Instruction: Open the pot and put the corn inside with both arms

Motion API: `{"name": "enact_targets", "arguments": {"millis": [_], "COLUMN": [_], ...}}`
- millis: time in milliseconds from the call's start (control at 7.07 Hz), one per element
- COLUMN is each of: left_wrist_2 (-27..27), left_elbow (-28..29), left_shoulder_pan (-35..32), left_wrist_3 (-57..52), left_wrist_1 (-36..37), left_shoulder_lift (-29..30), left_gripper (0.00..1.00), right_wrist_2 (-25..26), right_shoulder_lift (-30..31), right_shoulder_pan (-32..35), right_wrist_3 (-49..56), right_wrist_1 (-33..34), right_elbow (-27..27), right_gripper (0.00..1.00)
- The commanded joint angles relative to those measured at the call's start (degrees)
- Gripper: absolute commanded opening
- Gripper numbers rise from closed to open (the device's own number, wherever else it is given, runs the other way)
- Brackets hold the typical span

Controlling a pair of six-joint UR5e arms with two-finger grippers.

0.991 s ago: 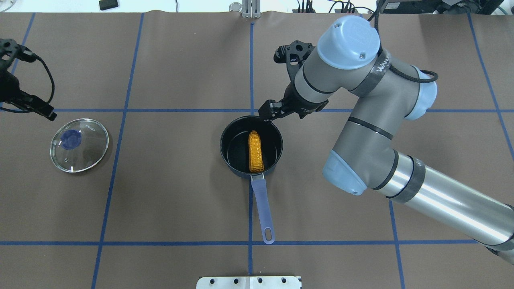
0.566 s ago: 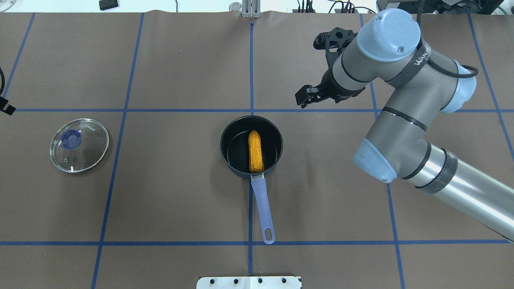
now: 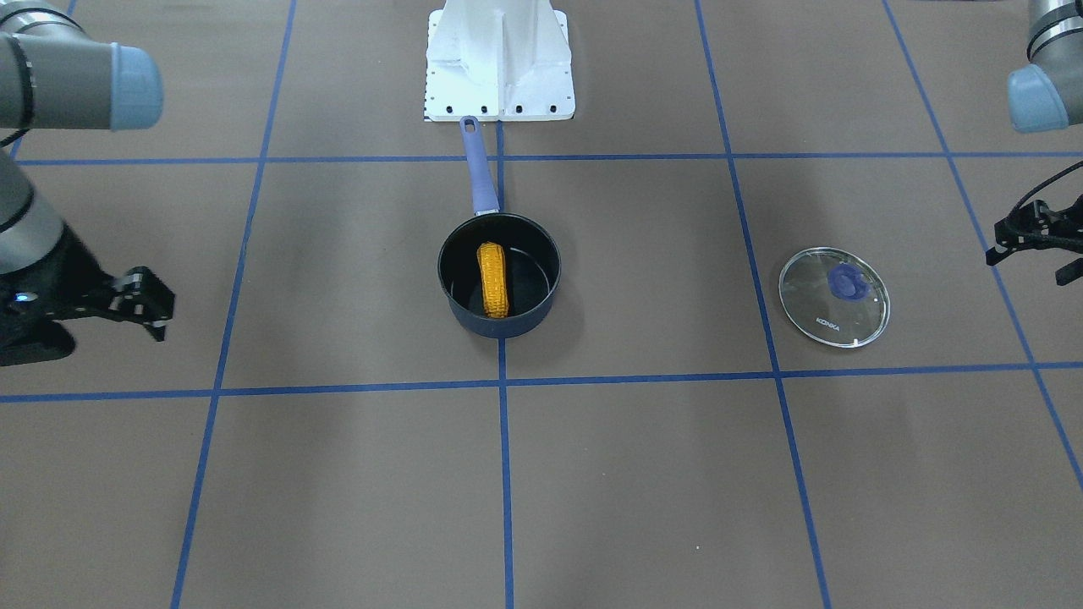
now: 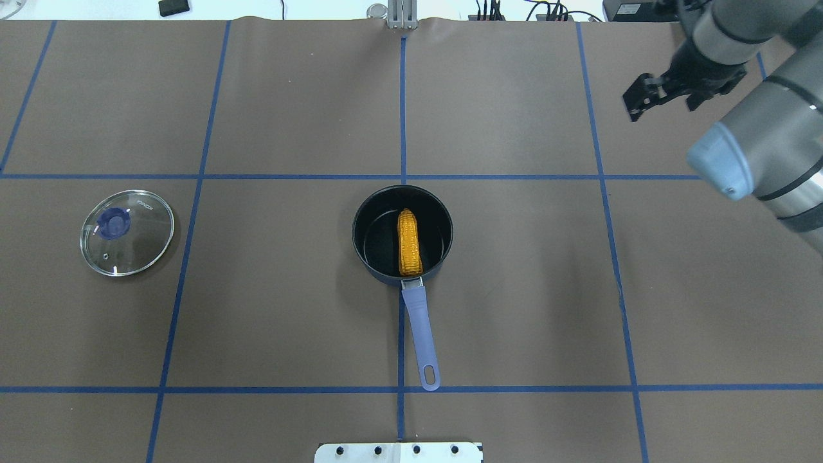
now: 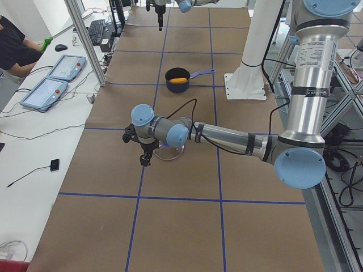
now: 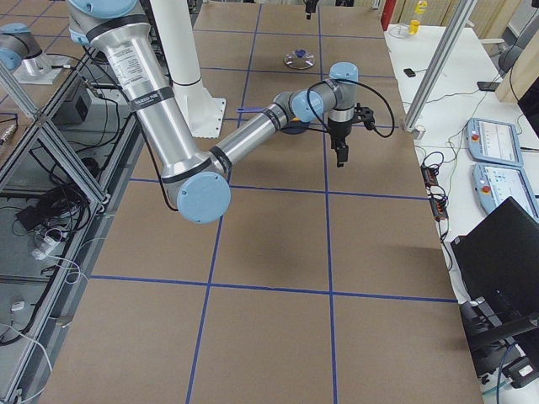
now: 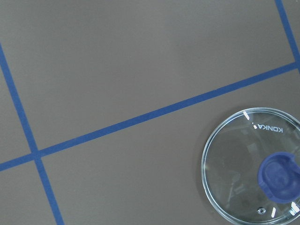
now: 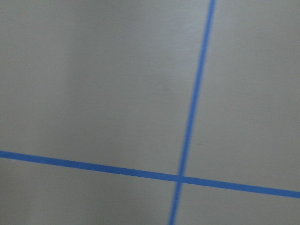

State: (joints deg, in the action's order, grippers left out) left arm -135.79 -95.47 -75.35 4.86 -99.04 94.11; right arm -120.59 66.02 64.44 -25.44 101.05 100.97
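The navy pot (image 4: 357,247) stands open at the table's middle, handle (image 4: 419,325) towards the robot. The yellow corn (image 4: 409,241) lies inside it, also in the front view (image 3: 494,279). The glass lid (image 4: 127,223) lies flat on the table far to the pot's left, knob up, and shows in the left wrist view (image 7: 234,159). My right gripper (image 4: 635,98) is open and empty, raised far right and back of the pot. My left gripper (image 3: 1030,254) is open and empty, just beyond the lid at the table's left side; it is outside the overhead view.
The white base mount (image 3: 499,59) stands at the robot's edge, just behind the pot handle's end. Blue tape lines (image 4: 403,116) grid the brown table cover. Control tablets (image 5: 54,79) and cables lie on the white side bench beyond the far edge.
My right arm has pulled back from just over the pot's far rim, up and to the right. My left gripper has left the overhead view at the left. Pot, corn and lid have not moved.
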Motion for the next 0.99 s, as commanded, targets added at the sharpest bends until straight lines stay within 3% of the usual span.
{"name": "enact_targets", "arguments": {"millis": [0,425,849], "left_wrist_2": [0.08,0.26,0.88], "left_elbow": [0.02,0.11,0.12], "left_shoulder_pan": [-0.15,-0.76,-4.18], "left_wrist_3": [0.06,0.06,-0.12], "left_wrist_1": [-0.01,0.34,0.25], "left_shoulder_lift": [0.02,-0.15,-4.63], "left_gripper": [1.00,1.00,0.99], "right_wrist_2": [-4.36,-4.82,-9.64], "right_shoulder_lift": [6.98,15.97,24.32], "right_shoulder_pan": [9.96,16.22,19.13], "right_wrist_3": [10.22,13.22,13.31], "right_wrist_1": [2.84,0.57,-5.77], "right_elbow": [-2.43,-3.33,-2.80], "right_gripper": [1.00,1.00,1.00]}}
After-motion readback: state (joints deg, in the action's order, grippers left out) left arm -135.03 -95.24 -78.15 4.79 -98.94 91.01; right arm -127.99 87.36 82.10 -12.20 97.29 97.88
